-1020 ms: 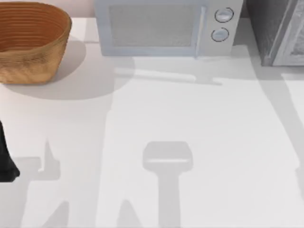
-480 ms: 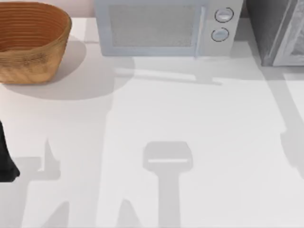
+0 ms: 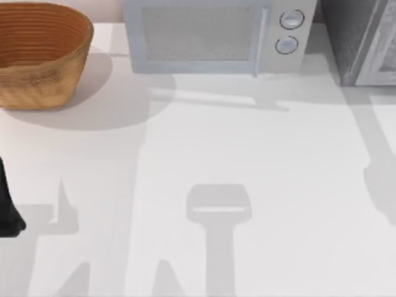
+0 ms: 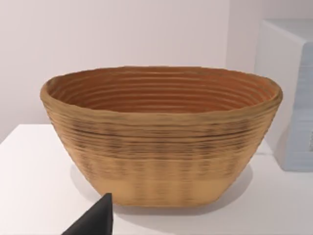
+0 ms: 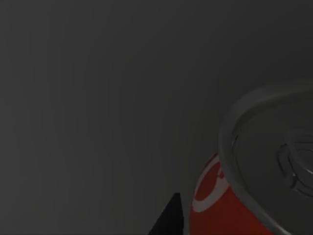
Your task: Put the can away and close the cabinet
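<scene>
1. At the far right corner of the white surface [image 3: 247,154], the grey cabinet [image 3: 359,37] stands partly in frame, its dark speckled side facing the pale grey microwave [image 3: 213,34] and a lighter framed door panel running along its right.

2. Inside a dim, dark grey space seen from the right wrist camera, the red can [image 5: 234,205] sits very close to the lens, its silver top [image 5: 274,161] and a curl of white lettering visible against the gloom.

3. Beside the can in that same view, a black tip of the right tool [image 5: 168,218] shows, just next to the red wall; whether it touches the can, and whether the tool is clenched or released, cannot be told.

4. At the far left corner of the surface, a woven brown basket [image 3: 40,55] rests upright, well apart from the microwave that stands along the far edge between it and the cabinet.

5. At the left edge of the surface, toward the near side, a dark part of the left arm [image 3: 7,210] sits parked; from its wrist camera the basket [image 4: 161,137] looms ahead, with one black fingertip of the left tool [image 4: 95,220] in the foreground. Whether that tool is released or clenched cannot be told.
</scene>
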Tool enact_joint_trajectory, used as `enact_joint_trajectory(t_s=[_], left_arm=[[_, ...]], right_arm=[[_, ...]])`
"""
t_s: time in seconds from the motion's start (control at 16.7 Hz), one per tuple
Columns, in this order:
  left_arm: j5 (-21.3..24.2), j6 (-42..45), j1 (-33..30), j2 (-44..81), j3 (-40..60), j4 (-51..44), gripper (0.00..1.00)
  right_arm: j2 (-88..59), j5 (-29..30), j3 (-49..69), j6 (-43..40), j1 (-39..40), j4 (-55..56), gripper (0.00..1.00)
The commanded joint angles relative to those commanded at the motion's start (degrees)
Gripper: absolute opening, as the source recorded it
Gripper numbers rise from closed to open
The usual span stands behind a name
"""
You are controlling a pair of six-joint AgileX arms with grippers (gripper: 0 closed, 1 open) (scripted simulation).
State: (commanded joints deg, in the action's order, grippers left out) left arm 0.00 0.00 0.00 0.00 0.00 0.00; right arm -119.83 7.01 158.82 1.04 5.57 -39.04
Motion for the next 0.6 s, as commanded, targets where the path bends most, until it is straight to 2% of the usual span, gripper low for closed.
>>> enact_joint_trajectory(t_s=[0.6], left_arm=[[0.0,0.0,0.0,0.0,0.0,0.0,1.0]], right_arm=[[0.0,0.0,0.0,0.0,0.0,0.0,0.83]])
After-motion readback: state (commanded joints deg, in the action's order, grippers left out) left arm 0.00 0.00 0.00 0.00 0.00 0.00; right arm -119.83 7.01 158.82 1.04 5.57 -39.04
